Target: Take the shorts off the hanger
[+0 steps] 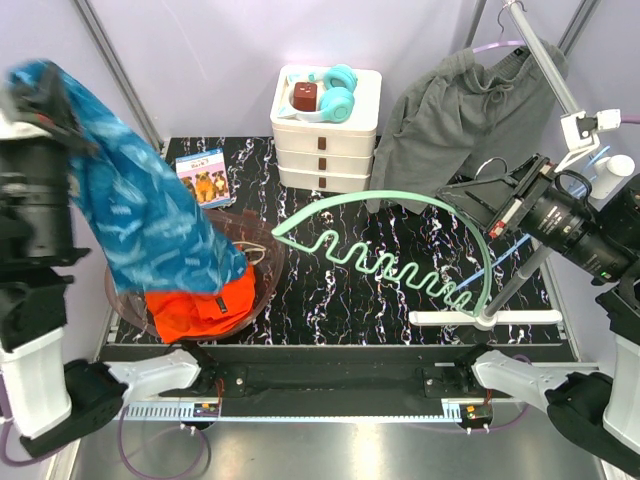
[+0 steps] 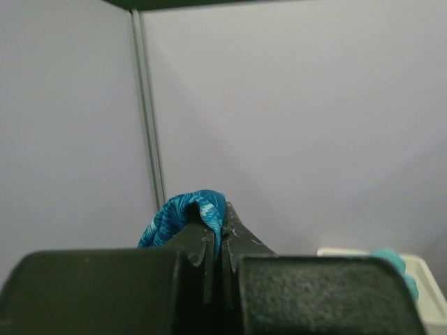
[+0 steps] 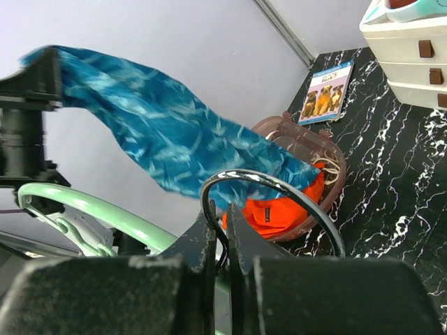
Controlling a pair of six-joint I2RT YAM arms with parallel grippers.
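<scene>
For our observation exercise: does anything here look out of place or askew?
Yes: the blue shorts hang slanted from the raised left fingers, their lower end reaching the orange shorts in the bowl.

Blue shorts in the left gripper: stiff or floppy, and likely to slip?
Probably floppy: the blue shorts sag from the left gripper down to the bowl. Likely light, hanging from one pinched fold. Slipping seems unlikely; jaws shut on fabric.

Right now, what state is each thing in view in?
blue shorts: off the hanger, pinched by left gripper, tail in bowl
orange shorts: lying in bowl
grey shorts: hanging at back right
hanger: bare, hook clamped in right gripper
drawers: closed
</scene>
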